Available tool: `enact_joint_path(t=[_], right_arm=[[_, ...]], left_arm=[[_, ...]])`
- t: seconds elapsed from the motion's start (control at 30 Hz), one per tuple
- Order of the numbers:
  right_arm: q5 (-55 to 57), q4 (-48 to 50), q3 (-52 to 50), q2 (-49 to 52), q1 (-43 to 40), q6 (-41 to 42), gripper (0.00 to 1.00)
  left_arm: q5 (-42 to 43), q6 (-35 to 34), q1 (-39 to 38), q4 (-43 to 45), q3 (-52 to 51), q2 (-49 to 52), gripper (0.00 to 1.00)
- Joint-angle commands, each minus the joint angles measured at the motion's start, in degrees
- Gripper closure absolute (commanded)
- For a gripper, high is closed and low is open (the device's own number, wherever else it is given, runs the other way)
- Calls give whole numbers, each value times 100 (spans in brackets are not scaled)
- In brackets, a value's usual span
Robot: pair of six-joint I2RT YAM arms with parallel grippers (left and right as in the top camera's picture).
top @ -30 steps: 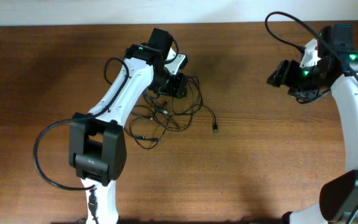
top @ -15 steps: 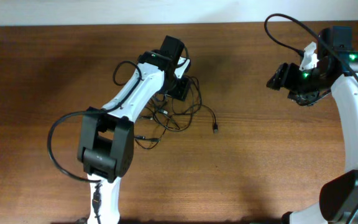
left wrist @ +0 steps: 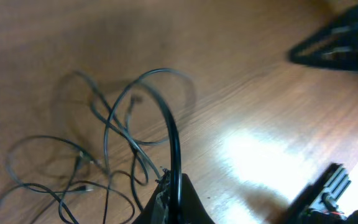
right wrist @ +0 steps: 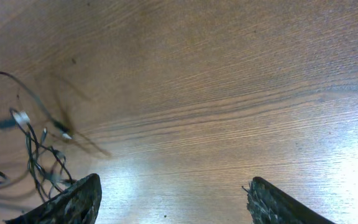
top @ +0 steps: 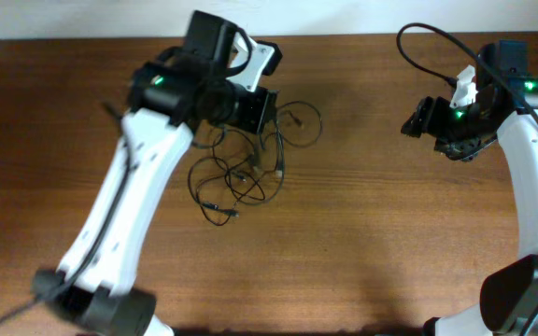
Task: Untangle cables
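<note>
A tangle of thin black cables (top: 241, 173) lies on the wooden table (top: 390, 243), left of centre. My left gripper (top: 261, 110) hangs over the tangle's upper edge, shut on one black cable. In the left wrist view that cable (left wrist: 173, 137) rises from between the shut jaws of the left gripper (left wrist: 174, 190) and arches over the loose loops (left wrist: 104, 155). My right gripper (top: 417, 117) hovers far to the right, open and holding nothing. The right wrist view shows the right gripper (right wrist: 173, 202) with its fingers (right wrist: 67, 202) wide apart, and the cable tangle (right wrist: 39, 155) at the left edge.
The table's back edge meets a white wall (top: 344, 14) just behind the left gripper. The right arm's own black lead (top: 428, 37) loops above the table at the back right.
My left gripper has shut on a cable and the arm has swung up and left. The tangle has been pulled, and the plug end at the right drew in. The right arm stayed still.
</note>
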Motion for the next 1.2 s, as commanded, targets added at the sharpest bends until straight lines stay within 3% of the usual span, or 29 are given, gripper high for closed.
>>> enact_joint_path(t=[0.0, 0.13, 0.23, 0.33, 0.4, 0.63, 0.83, 1.0, 1.03, 1.07, 1.17], right_arm=[[44, 9, 33, 9, -15, -59, 24], [-365, 4, 33, 9, -9, -63, 24], [-470, 15, 33, 9, 299, -61, 24], [-328, 378, 33, 9, 1099, 254, 24], [-358, 826, 33, 9, 1552, 903, 24], [-866, 2533, 33, 400, 3185, 1620, 28], [-1550, 3694, 33, 1386, 3554, 1639, 30], [-1561, 3871, 33, 1606, 3624, 1766, 55], [-1526, 3869, 33, 1606, 3624, 1764, 69], [-1344, 3770, 33, 1606, 3615, 1759, 94], [-179, 2544, 39, 1235, 3191, 1362, 96]], left_arm=[[144, 210, 116, 20, 22, -730, 100], [597, 245, 256, 330, 210, -820, 100], [1241, -116, 968, 623, 1038, -820, 100], [-1075, -155, 1093, 354, 1250, -752, 100], [-1624, -236, 1095, -79, 1250, -575, 100], [-1355, -282, 1095, -409, 1250, -341, 100], [-1355, -282, 1088, -476, 1250, -341, 100], [-1355, -282, 1088, -490, 1250, -339, 100], [-1357, -282, 1088, -487, 1250, -339, 100], [-1401, -280, 1091, -492, 1250, -339, 100], [-2256, -280, 1091, -603, 1250, -339, 100]])
